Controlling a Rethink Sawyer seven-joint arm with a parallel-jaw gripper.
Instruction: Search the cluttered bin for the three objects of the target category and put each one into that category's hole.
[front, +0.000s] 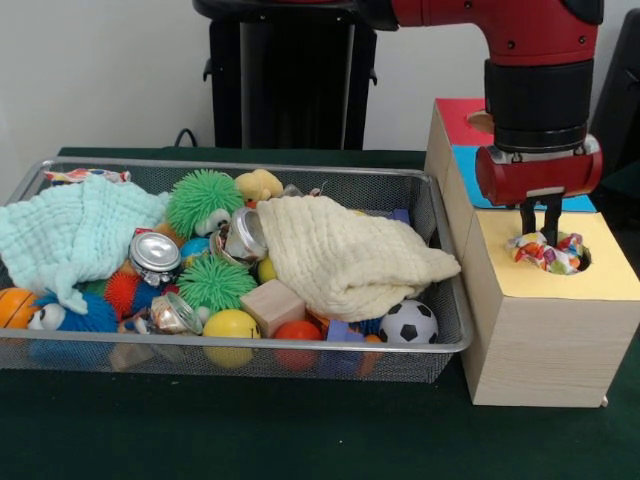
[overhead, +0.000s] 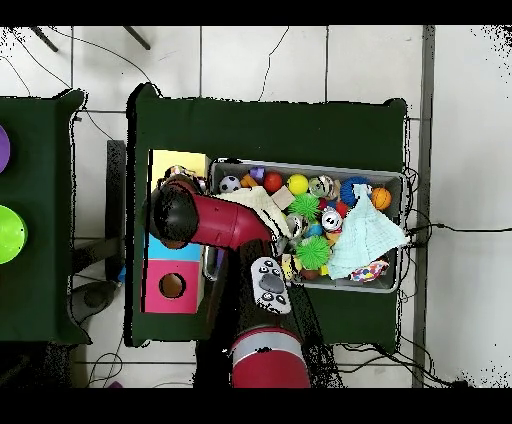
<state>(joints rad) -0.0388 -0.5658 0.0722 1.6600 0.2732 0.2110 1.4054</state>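
My gripper (front: 540, 238) hangs over the round hole in the yellow top of the wooden box (front: 545, 340), right of the bin (front: 250, 166). Its two dark fingers stand close together, shut on a knotted white cloth piece with coloured patches (front: 550, 254) that sits in the hole's mouth. A second patched knotted piece (front: 85, 175) lies at the bin's back left corner; it also shows in the overhead view (overhead: 370, 270). No third piece shows. In the overhead view my arm (overhead: 210, 220) covers the gripper and the yellow hole.
The bin holds a cream cloth (front: 345, 255), a mint cloth (front: 70, 230), green spiky balls (front: 205, 200), a soccer ball (front: 408, 322), a wood block (front: 272, 303) and cans. The box's blue (overhead: 175, 250) and red (overhead: 172, 285) sections lie behind the yellow one.
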